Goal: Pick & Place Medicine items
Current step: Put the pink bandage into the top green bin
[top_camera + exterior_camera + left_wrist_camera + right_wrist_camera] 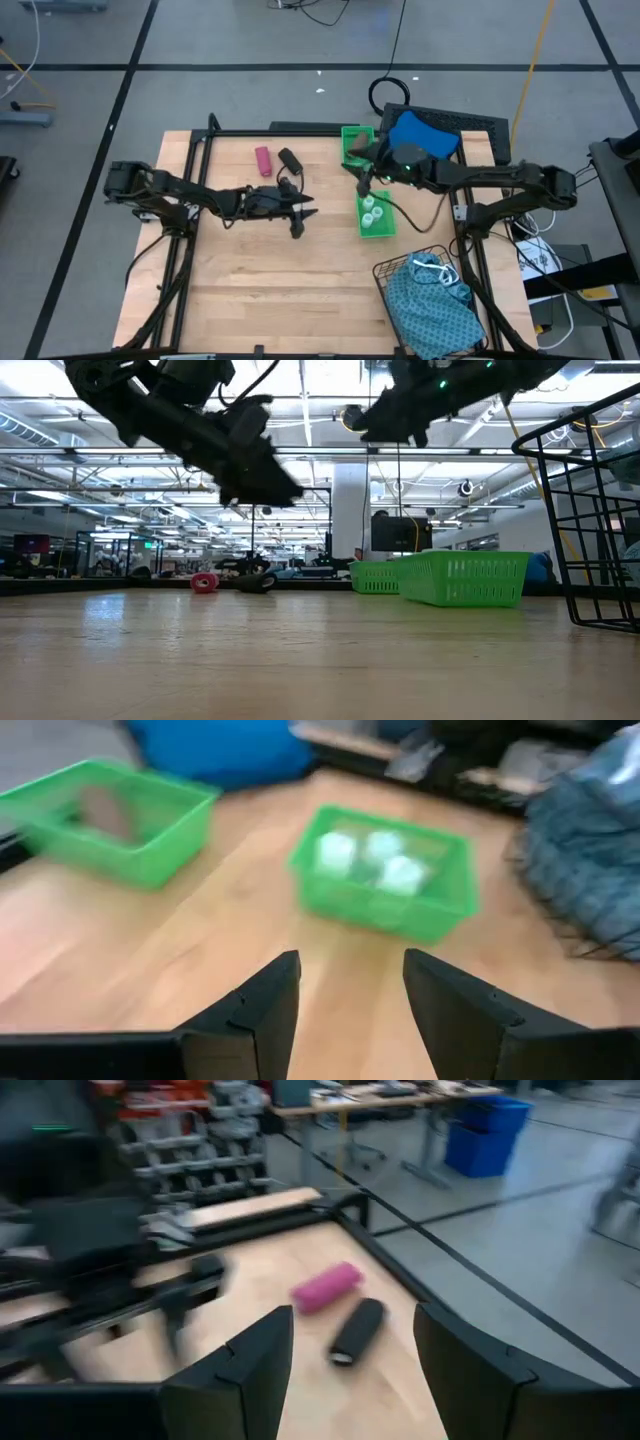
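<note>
I see the left gripper [303, 212] fingers apart mid-table, empty; my right gripper [362, 178] (also spread, empty) hangs beside the green tray [377, 232] holding three white vials [372, 213]; pink cylinder [263, 160] and black cylinder [291, 160] lie untouched.

Three small white round-topped vials [371, 858] in the near green plastic tray [440, 910]: blurred. Brownish object [105, 812] in the far green plastic tray [150, 860]: shape indistinct. Black wire basket [590, 510]: cut off at right.
</note>
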